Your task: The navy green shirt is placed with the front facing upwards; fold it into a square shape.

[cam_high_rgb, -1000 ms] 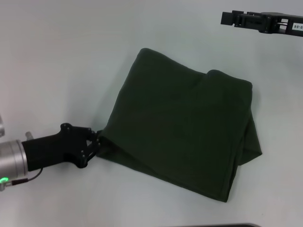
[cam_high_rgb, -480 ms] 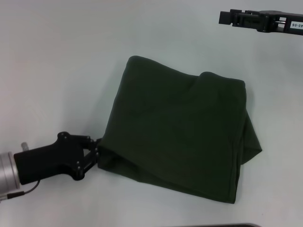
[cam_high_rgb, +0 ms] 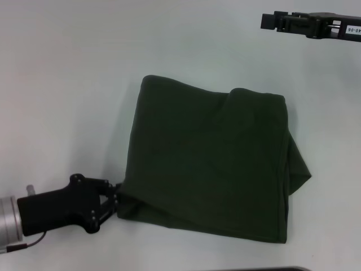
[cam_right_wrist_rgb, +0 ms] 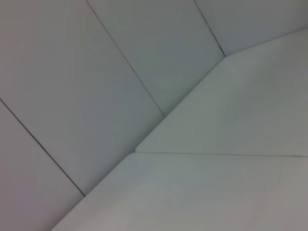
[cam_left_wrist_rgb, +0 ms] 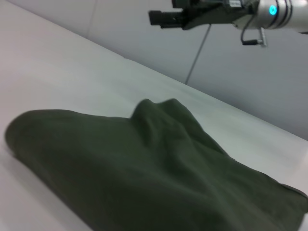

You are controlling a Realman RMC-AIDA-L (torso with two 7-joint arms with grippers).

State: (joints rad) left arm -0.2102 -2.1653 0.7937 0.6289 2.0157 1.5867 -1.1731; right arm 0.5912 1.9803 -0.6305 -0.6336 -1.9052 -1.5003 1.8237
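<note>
The navy green shirt (cam_high_rgb: 208,169) lies folded into a rough rectangle in the middle of the white table (cam_high_rgb: 67,84), plain dark side up, with no print showing. A loose fold sticks out on its right side. My left gripper (cam_high_rgb: 117,197) is low on the table at the shirt's near-left corner, shut on that corner's cloth. In the left wrist view the shirt (cam_left_wrist_rgb: 144,163) fills the foreground with a raised crease at its far edge. My right gripper (cam_high_rgb: 272,21) hangs parked above the far right of the table, apart from the shirt; the right gripper (cam_left_wrist_rgb: 161,17) also shows in the left wrist view.
A dark edge (cam_high_rgb: 254,269) shows at the table's near side. The right wrist view holds only the table's far corner (cam_right_wrist_rgb: 139,150) and grey wall panels (cam_right_wrist_rgb: 72,72).
My left gripper has pulled back toward the near-left with the shirt corner. The whole shirt slid slightly nearer and turned to lie squarer. The right arm stayed still.
</note>
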